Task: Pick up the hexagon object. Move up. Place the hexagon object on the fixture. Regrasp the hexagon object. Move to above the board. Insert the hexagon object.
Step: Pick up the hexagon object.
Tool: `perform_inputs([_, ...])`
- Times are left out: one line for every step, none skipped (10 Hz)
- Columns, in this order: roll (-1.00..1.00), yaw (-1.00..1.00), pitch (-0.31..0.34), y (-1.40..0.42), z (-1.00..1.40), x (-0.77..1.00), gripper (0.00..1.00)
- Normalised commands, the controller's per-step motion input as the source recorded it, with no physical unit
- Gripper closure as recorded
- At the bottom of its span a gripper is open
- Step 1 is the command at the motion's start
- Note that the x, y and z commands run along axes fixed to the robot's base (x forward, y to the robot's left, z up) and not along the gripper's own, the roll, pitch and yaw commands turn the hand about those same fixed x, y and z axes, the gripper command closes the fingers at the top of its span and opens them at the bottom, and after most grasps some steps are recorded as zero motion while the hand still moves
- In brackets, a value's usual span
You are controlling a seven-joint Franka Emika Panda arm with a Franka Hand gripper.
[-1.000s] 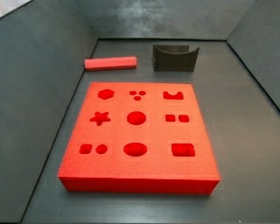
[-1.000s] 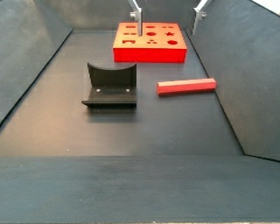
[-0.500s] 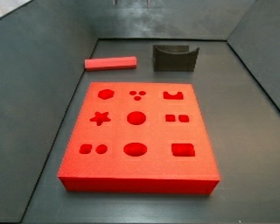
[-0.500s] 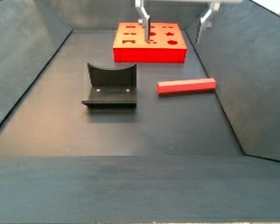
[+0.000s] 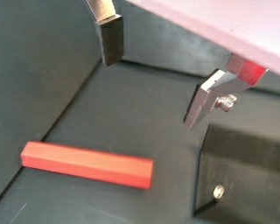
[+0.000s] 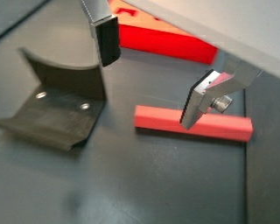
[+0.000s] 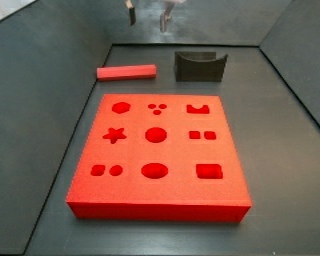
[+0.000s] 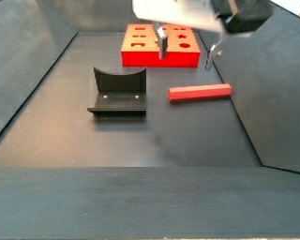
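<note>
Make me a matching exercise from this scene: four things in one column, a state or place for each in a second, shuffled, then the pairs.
1. hexagon object
2. fixture
3. board
4. gripper

A. open, holding nothing, above the floor
B. dark, notched, standing on the floor
C. lying flat on the floor, untouched
D. big red slab with shaped recesses

Pairs: 1-C, 2-B, 3-D, 4-A
</note>
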Motion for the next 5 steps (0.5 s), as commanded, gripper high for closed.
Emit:
perform_inputs([0.0, -0.91, -0.006, -0.22, -0.37, 0.0, 0.0])
perform_inputs([0.0, -0.91, 0.0, -0.23, -0.36, 0.0, 0.0])
perform_inputs([-0.01, -0.89, -0.037, -0.22, -0.42, 0.0, 0.0])
perform_inputs([-0.06, -0.92, -0.141, -0.16, -0.41, 0.0, 0.0])
perform_inputs([-0.11, -0.91, -0.157, -0.1, -0.39, -0.02, 0.0])
